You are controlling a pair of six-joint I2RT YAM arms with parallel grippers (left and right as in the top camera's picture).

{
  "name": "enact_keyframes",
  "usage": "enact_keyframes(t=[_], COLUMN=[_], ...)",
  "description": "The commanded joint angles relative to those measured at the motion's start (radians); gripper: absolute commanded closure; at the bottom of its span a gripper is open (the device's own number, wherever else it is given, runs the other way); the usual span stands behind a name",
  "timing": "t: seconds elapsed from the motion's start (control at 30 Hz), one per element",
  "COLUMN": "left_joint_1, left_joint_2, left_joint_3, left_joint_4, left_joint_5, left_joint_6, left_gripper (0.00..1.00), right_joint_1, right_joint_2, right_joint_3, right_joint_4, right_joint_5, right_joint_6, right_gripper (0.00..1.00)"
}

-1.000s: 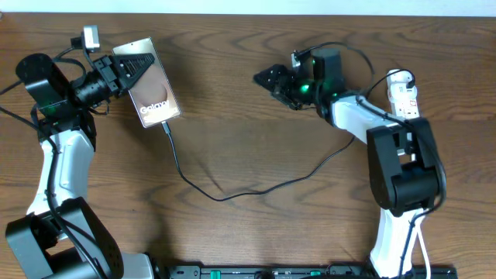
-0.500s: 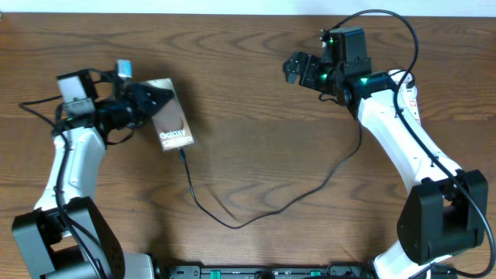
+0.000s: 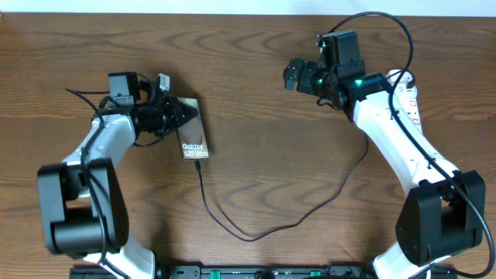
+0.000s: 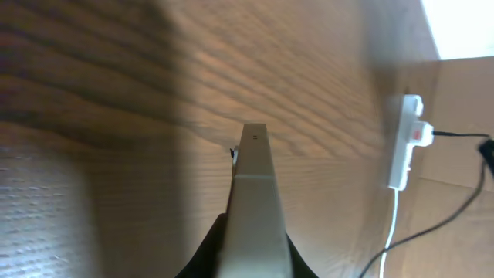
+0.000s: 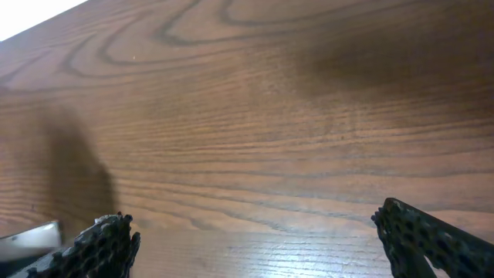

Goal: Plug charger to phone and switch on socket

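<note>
Left gripper point(image 3: 184, 113) clamped on the far end of the phone point(image 3: 194, 138), phone on the left side of the table point(image 3: 256, 46), black charger point(image 3: 232, 230) cable meeting its near end and looping off right, right gripper point(image 3: 294, 75) with fingers wide apart over bare wood, far right, white socket point(image 4: 404, 143) beside the right arm.

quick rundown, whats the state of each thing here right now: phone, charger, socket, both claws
phone: held in the left claw, label side showing to the overhead view
charger: tip at the phone's lower end, looks plugged in; cable slack across the table
socket: lying flat, a black-cabled plug in it; switch position cannot be told
left claw: shut on the phone
right claw: open, empty
</note>
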Motion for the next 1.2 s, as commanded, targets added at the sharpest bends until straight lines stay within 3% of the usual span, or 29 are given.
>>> enact_keyframes(t=[0.0,1.17], left_joint_1=[0.001,-0.042], left_joint_2=[0.029,0.124], left_joint_3=[0.012,0.011], left_joint_4=[0.009,0.023], left_joint_5=[0.012,-0.171], left_joint_6=[0.006,0.025], left_gripper=[0.93,0.93], right_joint_1=[0.006,0.009], right_joint_2=[-0.010,-0.009], right_joint_3=[0.015,0.014], right_joint_4=[-0.005,-0.015], right_joint_5=[0.016,0.016], right_joint_6=[-0.016,-0.016], right_gripper=[0.01,0.01])
